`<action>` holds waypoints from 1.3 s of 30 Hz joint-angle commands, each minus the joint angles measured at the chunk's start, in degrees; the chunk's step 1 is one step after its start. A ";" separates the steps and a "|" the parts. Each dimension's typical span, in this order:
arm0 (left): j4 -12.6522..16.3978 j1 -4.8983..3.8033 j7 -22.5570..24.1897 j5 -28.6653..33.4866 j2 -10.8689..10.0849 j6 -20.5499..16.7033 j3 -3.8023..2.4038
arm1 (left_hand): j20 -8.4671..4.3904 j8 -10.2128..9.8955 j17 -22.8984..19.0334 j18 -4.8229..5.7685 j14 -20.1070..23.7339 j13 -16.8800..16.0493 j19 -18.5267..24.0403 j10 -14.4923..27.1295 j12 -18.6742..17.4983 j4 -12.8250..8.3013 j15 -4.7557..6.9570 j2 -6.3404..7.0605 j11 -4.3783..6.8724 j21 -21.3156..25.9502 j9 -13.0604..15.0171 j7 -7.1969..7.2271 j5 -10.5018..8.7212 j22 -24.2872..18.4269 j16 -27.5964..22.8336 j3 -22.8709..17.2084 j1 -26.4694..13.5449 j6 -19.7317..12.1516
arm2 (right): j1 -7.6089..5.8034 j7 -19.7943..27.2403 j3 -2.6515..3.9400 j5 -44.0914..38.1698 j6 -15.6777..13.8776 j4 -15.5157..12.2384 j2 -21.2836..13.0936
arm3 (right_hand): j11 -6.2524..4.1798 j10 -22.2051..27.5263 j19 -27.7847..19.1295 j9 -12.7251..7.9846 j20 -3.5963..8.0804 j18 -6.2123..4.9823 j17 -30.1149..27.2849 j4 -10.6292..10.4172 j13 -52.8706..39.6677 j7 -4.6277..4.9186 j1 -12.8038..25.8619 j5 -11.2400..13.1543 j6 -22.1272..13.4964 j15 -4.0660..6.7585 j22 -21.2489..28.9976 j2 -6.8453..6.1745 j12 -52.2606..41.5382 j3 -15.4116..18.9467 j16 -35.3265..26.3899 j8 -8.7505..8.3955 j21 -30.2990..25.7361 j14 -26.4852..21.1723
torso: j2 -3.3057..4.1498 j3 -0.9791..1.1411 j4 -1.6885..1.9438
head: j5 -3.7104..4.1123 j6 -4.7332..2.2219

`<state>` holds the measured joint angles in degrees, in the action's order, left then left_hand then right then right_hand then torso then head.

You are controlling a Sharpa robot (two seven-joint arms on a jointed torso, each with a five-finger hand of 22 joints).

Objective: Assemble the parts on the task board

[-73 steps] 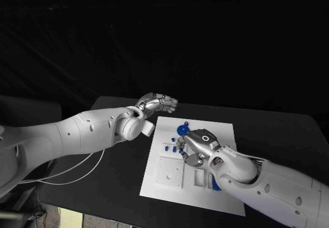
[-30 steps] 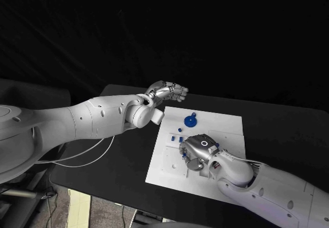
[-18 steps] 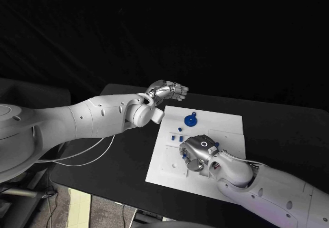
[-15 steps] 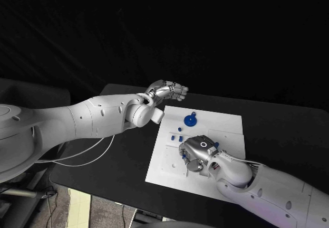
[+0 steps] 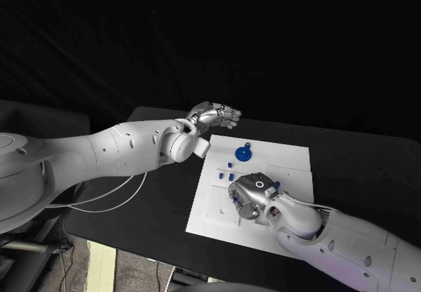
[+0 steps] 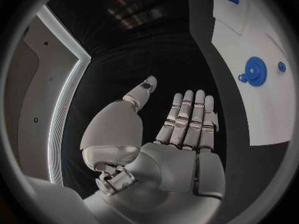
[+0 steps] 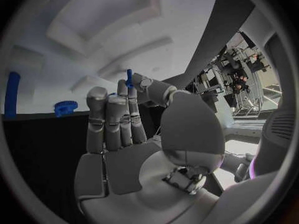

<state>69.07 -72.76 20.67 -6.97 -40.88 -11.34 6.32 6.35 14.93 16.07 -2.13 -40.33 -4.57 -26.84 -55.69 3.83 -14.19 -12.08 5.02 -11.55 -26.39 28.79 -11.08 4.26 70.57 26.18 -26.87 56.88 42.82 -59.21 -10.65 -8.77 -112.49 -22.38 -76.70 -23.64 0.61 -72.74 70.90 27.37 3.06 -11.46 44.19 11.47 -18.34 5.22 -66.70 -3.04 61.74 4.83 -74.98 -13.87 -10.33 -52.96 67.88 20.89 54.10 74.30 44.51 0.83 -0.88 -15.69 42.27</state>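
Observation:
The white task board (image 5: 289, 161) lies in the middle of the black table. A blue gear (image 5: 244, 153) sits near its far edge, with small blue pieces (image 5: 226, 177) below it. My right hand (image 5: 252, 196) hovers low over the board's middle. In the right wrist view its thumb and a finger pinch a small blue peg (image 7: 129, 78) close to the board (image 7: 93, 45); the gear (image 7: 65, 107) and a long blue piece (image 7: 10, 94) lie beyond. My left hand (image 5: 216, 114) is raised past the board's far left corner, its fingers (image 6: 190, 117) straight and holding nothing.
The left wrist view shows the board (image 6: 261, 104) with the gear (image 6: 253, 68) and a small blue piece (image 6: 281, 66) beside it. Bare black table (image 5: 359, 164) lies to the right of the board. My left forearm (image 5: 114, 155) reaches across the table's left side.
The head camera has shifted since the earliest frame. Over the last second the right hand has only edged slightly over the board; the left hand stays raised where it was.

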 commanded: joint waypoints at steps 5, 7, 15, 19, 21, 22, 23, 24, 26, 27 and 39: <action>0.08 -0.14 0.70 0.34 0.02 0.45 -0.06 | -0.08 0.37 0.10 -0.84 -0.32 0.10 -0.42 -0.23 0.19 -0.13 0.03 0.10 0.01 0.36 -0.09 -0.60 -0.33 0.10 -0.12 0.22 0.26 0.48 | 0.05 -1.13 -0.04 -1.81 1.97 0.16 -0.03 | 0.67 -3.88 0.12 0.06 0.32 -3.54 -0.08 0.20 -0.10 0.09 0.02 0.14 0.18 0.27 -1.04 0.47 -0.09 0.25 -0.17 0.36 0.30 -0.02 | 0.00 -0.02 0.00 | 0.19 0.10; 0.07 -0.14 0.70 0.34 0.02 0.46 -0.06 | -0.08 0.37 0.10 -0.84 -0.32 0.10 -0.42 -0.23 0.19 -0.13 0.03 0.10 0.01 0.36 -0.09 -0.60 -0.33 0.10 -0.12 0.22 0.26 0.48 | 0.05 -1.21 -0.04 -1.91 2.00 0.16 -0.03 | 0.67 -3.88 0.11 0.06 0.32 -3.54 -0.08 0.21 -0.10 0.09 0.03 0.14 0.18 0.27 -1.04 0.47 -0.08 0.25 -0.17 0.36 0.30 -0.02 | 0.01 -0.03 -0.04 | 0.17 0.09; 0.14 -0.14 0.69 0.34 0.07 0.45 -0.06 | -0.08 0.37 0.11 -0.83 -0.31 0.12 -0.42 -0.23 0.19 -0.14 0.03 0.10 0.01 0.38 -0.10 -0.59 -0.34 0.10 -0.14 0.22 0.26 0.48 | 0.06 -0.70 -0.25 -1.39 3.13 0.24 0.64 | 0.68 -3.88 0.10 0.06 0.32 -3.54 -0.08 0.25 -0.11 0.09 0.04 0.15 0.18 0.27 -1.04 0.47 -0.06 0.26 -0.18 0.35 0.30 -0.02 | 0.01 -0.02 0.05 | 0.13 0.15; 0.18 -0.14 0.67 0.34 0.11 0.45 -0.06 | -0.08 0.38 0.11 -0.83 -0.31 0.14 -0.42 -0.23 0.18 -0.14 0.03 0.10 0.01 0.40 -0.11 -0.59 -0.34 0.11 -0.15 0.23 0.26 0.48 | 0.06 -0.70 -0.75 -1.37 2.99 0.27 0.95 | 0.68 -3.87 0.08 0.06 0.31 -3.54 -0.09 0.30 -0.13 0.10 0.10 0.14 0.17 0.26 -1.04 0.54 -0.02 0.30 -0.20 0.33 0.30 -0.02 | 0.03 -0.03 0.05 | 0.15 0.16; 0.19 -0.14 0.67 0.34 0.12 0.46 -0.06 | -0.08 0.38 0.12 -0.83 -0.31 0.14 -0.42 -0.23 0.18 -0.14 0.03 0.10 0.01 0.41 -0.11 -0.59 -0.34 0.11 -0.15 0.23 0.25 0.47 | 0.07 -0.72 -0.79 -1.37 2.93 0.32 1.08 | 0.69 -3.87 0.07 0.07 0.31 -3.54 -0.09 0.32 -0.14 0.11 0.12 0.14 0.16 0.26 -1.03 0.56 -0.01 0.31 -0.21 0.33 0.31 -0.02 | 0.02 -0.07 0.05 | 0.14 0.16; 0.20 -0.14 0.67 0.34 0.12 0.46 -0.06 | -0.08 0.38 0.12 -0.83 -0.31 0.15 -0.42 -0.23 0.18 -0.14 0.03 0.10 0.01 0.42 -0.11 -0.59 -0.35 0.11 -0.15 0.23 0.25 0.47 | 0.07 -0.72 -0.80 -1.37 2.94 0.33 1.13 | 0.69 -3.87 0.06 0.07 0.31 -3.54 -0.10 0.33 -0.15 0.11 0.13 0.14 0.16 0.25 -1.03 0.58 0.00 0.32 -0.21 0.33 0.30 -0.02 | 0.01 -0.07 0.03 | 0.13 0.17; 0.21 -0.14 0.67 0.34 0.12 0.48 -0.06 | -0.08 0.38 0.12 -0.83 -0.31 0.15 -0.42 -0.23 0.18 -0.14 0.03 0.10 0.01 0.42 -0.11 -0.60 -0.35 0.11 -0.15 0.23 0.25 0.47 | 0.07 -0.74 -0.82 -1.37 3.08 0.36 1.16 | 0.69 -3.87 0.06 0.07 0.31 -3.54 -0.10 0.34 -0.15 0.11 0.13 0.14 0.16 0.25 -1.03 0.58 0.01 0.32 -0.21 0.32 0.30 -0.01 | 0.01 -0.07 0.03 | 0.13 0.17; 0.21 -0.14 0.67 0.34 0.12 0.47 -0.06 | -0.08 0.38 0.12 -0.83 -0.31 0.15 -0.42 -0.23 0.18 -0.14 0.03 0.10 0.01 0.42 -0.11 -0.60 -0.35 0.11 -0.16 0.23 0.25 0.47 | 0.07 -0.75 -0.84 -1.37 3.24 0.43 1.19 | 0.69 -3.87 0.06 0.07 0.31 -3.54 -0.10 0.35 -0.15 0.11 0.14 0.14 0.16 0.25 -1.03 0.59 0.01 0.32 -0.21 0.32 0.30 -0.01 | 0.01 -0.07 0.03 | 0.13 0.17; 0.21 -0.14 0.66 0.34 0.10 0.47 -0.06 | -0.08 0.38 0.12 -0.83 -0.31 0.15 -0.42 -0.23 0.18 -0.14 0.03 0.10 0.01 0.42 -0.11 -0.60 -0.35 0.11 -0.16 0.23 0.25 0.47 | 0.07 -0.79 -0.92 -1.38 3.83 0.59 1.26 | 0.69 -3.87 0.05 0.07 0.31 -3.54 -0.10 0.36 -0.15 0.11 0.14 0.14 0.16 0.25 -1.03 0.60 0.02 0.33 -0.22 0.32 0.30 -0.01 | 0.01 -0.09 0.07 | 0.14 0.20; 0.21 -0.14 0.66 0.34 0.09 0.47 -0.06 | -0.08 0.38 0.12 -0.83 -0.31 0.15 -0.42 -0.23 0.18 -0.14 0.03 0.10 0.01 0.42 -0.11 -0.60 -0.35 0.11 -0.16 0.23 0.25 0.47 | 0.07 -0.82 -0.97 -1.38 4.06 0.66 1.28 | 0.69 -3.87 0.05 0.07 0.31 -3.54 -0.10 0.36 -0.15 0.11 0.15 0.14 0.16 0.25 -1.03 0.60 0.02 0.33 -0.22 0.32 0.30 -0.02 | 0.01 -0.09 0.07 | 0.14 0.20; 0.25 -0.14 0.52 0.35 -0.10 0.60 -0.06 | -0.07 0.38 0.13 -0.82 -0.30 0.19 -0.44 -0.22 0.17 -0.09 0.02 0.10 0.00 0.47 -0.13 -0.60 -0.37 0.12 -0.18 0.26 0.18 0.47 | 0.06 0.17 -1.25 1.46 2.62 1.42 1.04 | 0.93 -3.33 -0.30 -0.05 0.09 -3.54 -0.26 0.42 -0.17 0.35 0.58 0.02 -0.37 0.03 -0.96 0.62 0.59 0.20 -0.54 -0.08 0.13 -0.21 | -0.02 -0.02 -0.03 | 0.03 0.36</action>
<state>69.18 -72.77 20.63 -6.95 -41.03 -11.30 6.32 6.35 14.93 16.15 -2.13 -40.33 -4.44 -26.84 -55.69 3.83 -14.19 -12.08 5.02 -11.55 -26.16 28.74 -11.09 4.26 70.61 26.18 -26.87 56.88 42.82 -59.43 -11.46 -9.75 -112.69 -20.99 -75.58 -22.45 0.61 -72.75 71.12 27.40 3.08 -11.39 43.96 11.63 -18.48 5.40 -66.29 -2.88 61.37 4.69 -74.99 -13.49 -9.83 -52.80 67.57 21.06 54.10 74.46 44.51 0.76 -0.85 -15.63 42.60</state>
